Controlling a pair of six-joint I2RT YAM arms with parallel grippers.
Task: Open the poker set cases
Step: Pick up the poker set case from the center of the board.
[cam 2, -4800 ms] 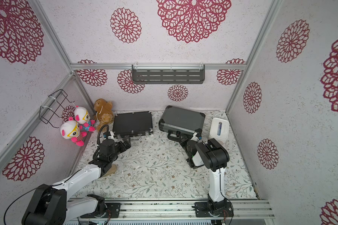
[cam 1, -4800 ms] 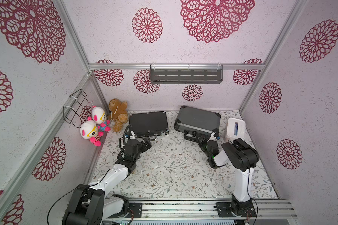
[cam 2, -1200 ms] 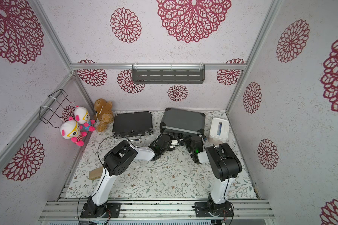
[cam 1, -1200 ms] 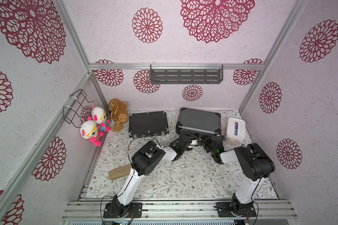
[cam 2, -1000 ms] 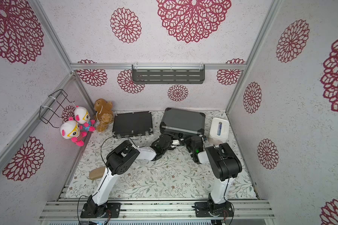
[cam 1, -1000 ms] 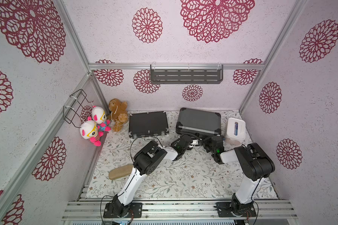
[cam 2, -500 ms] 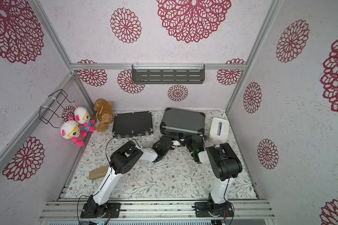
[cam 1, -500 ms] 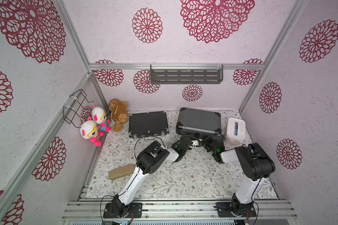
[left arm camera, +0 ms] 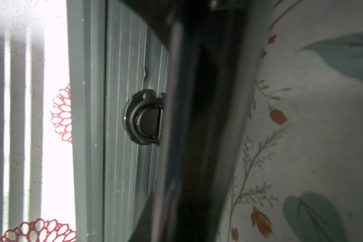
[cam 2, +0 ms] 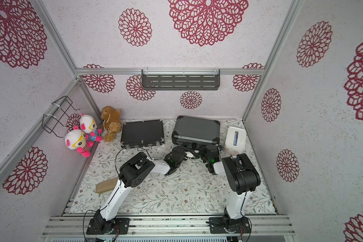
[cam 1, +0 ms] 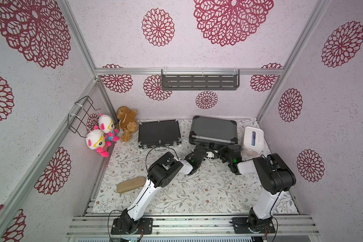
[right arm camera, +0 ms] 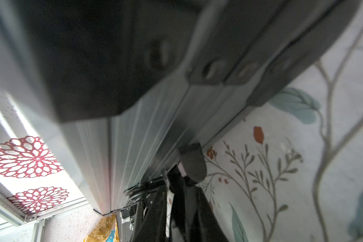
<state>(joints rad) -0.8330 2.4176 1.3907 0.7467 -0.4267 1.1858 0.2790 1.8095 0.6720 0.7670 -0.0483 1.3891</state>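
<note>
On my feed the flowered surface point(cam 1: 197, 194) carries both cases along its far edge. The thick grey case point(cam 1: 213, 130) sits right of centre, with the thin black case point(cam 1: 158, 132) to its left. Both lids are down, so I can't see inside. The white tissue box point(cam 1: 253, 139) stands just right of the grey case.

Both top views put the left arm point(cam 1: 166, 169) and right arm point(cam 1: 272, 174) at the grey case's near side. The left jaws are together at the middle of that side; whether they pinch anything I cannot tell. The right jaws, by the near right corner, are together too.

Only the left wrist view shows a D-shaped ring point(left arm camera: 145, 117) on the ribbed front. Seconds ago the left arm was at the black case, and the grey one sat skewed.
</note>
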